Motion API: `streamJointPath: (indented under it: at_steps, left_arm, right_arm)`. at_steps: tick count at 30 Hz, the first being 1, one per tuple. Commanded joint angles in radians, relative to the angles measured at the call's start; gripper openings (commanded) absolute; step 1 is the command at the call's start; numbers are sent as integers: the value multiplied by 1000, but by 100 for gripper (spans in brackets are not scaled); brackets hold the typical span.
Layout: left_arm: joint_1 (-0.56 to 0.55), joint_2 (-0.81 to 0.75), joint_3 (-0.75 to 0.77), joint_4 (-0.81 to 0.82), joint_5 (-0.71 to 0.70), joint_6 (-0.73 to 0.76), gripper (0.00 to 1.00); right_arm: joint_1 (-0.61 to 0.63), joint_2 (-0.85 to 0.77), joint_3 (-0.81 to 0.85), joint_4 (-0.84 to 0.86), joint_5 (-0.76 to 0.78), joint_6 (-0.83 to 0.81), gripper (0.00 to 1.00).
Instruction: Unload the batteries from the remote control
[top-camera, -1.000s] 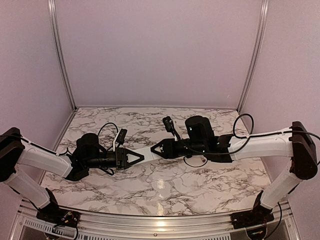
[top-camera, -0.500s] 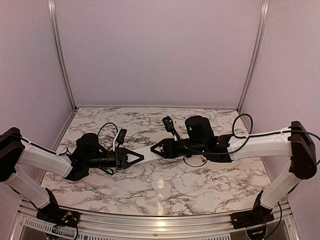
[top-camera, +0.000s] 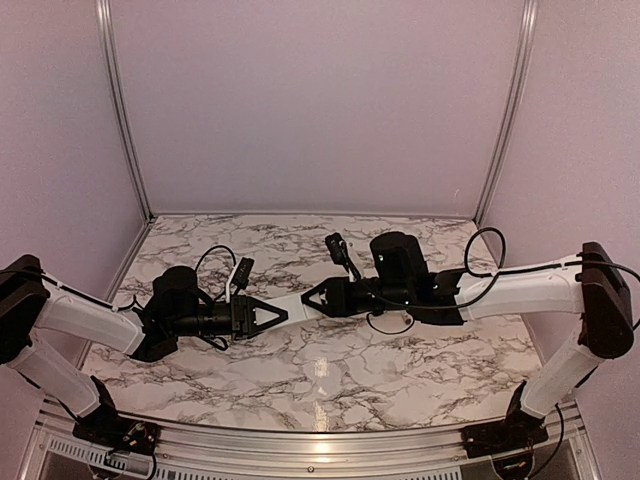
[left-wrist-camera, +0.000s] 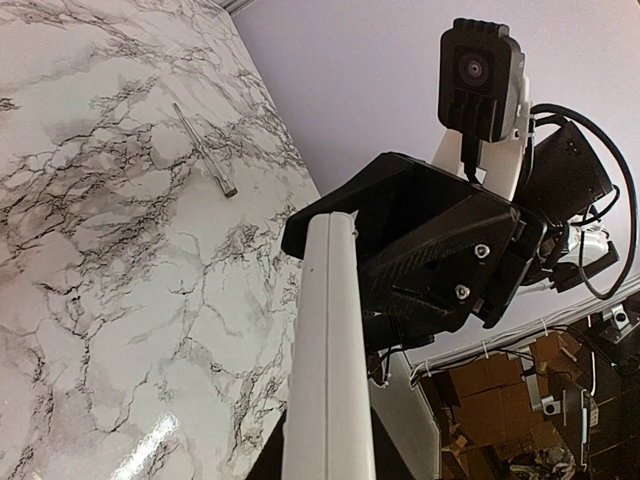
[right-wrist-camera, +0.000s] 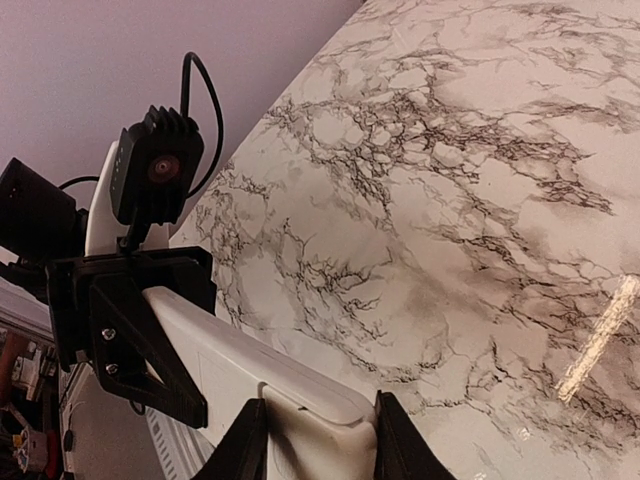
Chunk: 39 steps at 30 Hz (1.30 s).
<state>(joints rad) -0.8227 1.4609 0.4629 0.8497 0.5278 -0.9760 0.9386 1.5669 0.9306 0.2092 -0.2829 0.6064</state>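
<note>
The white remote control hangs above the marble table, held at both ends. My left gripper is shut on its left end and my right gripper is shut on its right end. In the left wrist view the remote runs edge-on away from my left gripper into the black right gripper. In the right wrist view my right gripper has black fingers on either side of the remote, and the left gripper clamps the far end. The batteries are hidden.
A long thin pale rod lies on the marble table in the left wrist view. Pink walls with metal corner posts enclose the table on three sides. Cables loop off both wrists.
</note>
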Motion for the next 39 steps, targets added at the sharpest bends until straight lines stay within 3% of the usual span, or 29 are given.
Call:
streamJointPath:
  at_steps: [1,13,22,27,35,37,39]
  left_arm:
    - [-6,19,37,17,6,13,0]
    - [-6,24,38,37,35,2,0]
    - [-7,24,36,60,67,-7,0]
    - [-7,19,33,94,97,-24,0]
    - [-7,1,24,122,130,-39,0]
    - [-6,-3,22,124,134,-39,0]
    - [-7,-4,23,124,134,-39,0]
  right_arm:
    - [22,4,-6,10,-34,-7,21]
    - [22,-26,-25,13,-49,-6,13]
    - [22,-51,-55,78,-128,3,8]
    - [22,-53,-82,163,-221,14,0]
    - [22,-87,-135,300,-425,28,0]
    - [22,-114,-150,316,-450,27,4]
    - [22,-131,-158,325,-460,32,15]
